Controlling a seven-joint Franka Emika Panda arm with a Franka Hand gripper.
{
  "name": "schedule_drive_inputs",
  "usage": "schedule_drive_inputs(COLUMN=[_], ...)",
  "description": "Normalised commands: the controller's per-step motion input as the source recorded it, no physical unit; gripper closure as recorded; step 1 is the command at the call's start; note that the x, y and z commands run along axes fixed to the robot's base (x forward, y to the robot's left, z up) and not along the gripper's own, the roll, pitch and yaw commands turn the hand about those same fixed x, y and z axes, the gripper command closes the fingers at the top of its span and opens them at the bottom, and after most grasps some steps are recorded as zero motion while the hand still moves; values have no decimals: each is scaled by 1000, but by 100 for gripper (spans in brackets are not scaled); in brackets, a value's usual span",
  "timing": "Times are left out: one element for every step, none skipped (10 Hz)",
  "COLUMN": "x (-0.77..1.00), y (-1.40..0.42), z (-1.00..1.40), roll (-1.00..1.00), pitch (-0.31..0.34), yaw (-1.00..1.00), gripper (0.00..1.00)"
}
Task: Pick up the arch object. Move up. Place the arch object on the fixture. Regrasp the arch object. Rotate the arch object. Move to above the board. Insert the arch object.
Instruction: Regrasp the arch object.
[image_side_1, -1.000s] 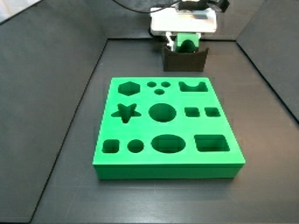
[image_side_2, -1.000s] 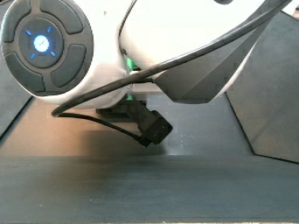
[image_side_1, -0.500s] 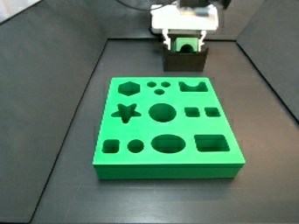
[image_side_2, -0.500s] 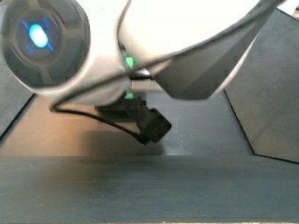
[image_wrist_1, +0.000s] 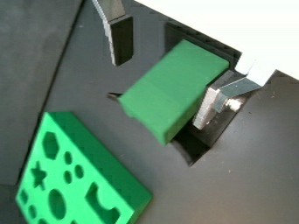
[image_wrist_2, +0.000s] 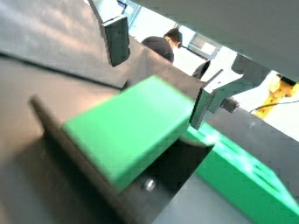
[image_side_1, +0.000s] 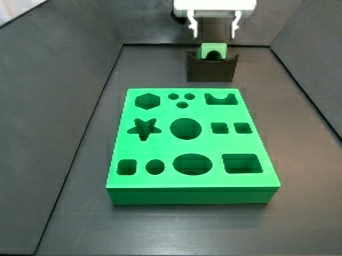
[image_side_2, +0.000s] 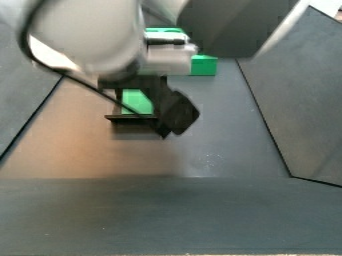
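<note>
- Arch object (image_side_1: 211, 50) seated in the fixture (image_side_1: 211, 68), top centre of a side view; green top stands proud of the dark holder.
- Same read in both wrist views: green block (image_wrist_1: 172, 90) resting in the dark holder (image_wrist_2: 117, 197), no finger touching it.
- Gripper (image_side_1: 214, 24) now above the block, clear of it; a second ago down around the block at the fixture. Taken as released and lifted off.
- Jaws spread wide, nothing held: silver fingers (image_wrist_1: 118, 35) stand apart on either side of the block in a wrist view, with free gaps to it.
- Board (image_side_1: 191, 143) in centre frame, well apart from the fixture, on the dark floor (image_side_1: 67, 210); arch hole at its upper right still vacant.
- Judgement: placing on the fixture done; regrasp next, then rotate, carry over the board, insert.
- Other side view largely blocked by the arm body; green patch at the fixture (image_side_2: 134, 103) visible, little more to tell.
</note>
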Motion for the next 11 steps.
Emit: schedule_drive_inputs(x=[-30,-28,-92,-88,-112,-129,-90,-55,-37,1,-3], y=[5,9,-1000,-1000,-1000,-999,-777,-595,-461,-123,26], z=[447,256,964,947,937,893,609,379,215,4,-11], roll=[16,14,1000,1000,1000,1000,1000,1000,1000,1000,1000], pitch=[23,37,71,69,60,53,49,49,49,48,49], yaw=[39,35,26,25,24,23,22,21,21,21,21], gripper=[0,0,0,0,0,0,0,0,0,0,0])
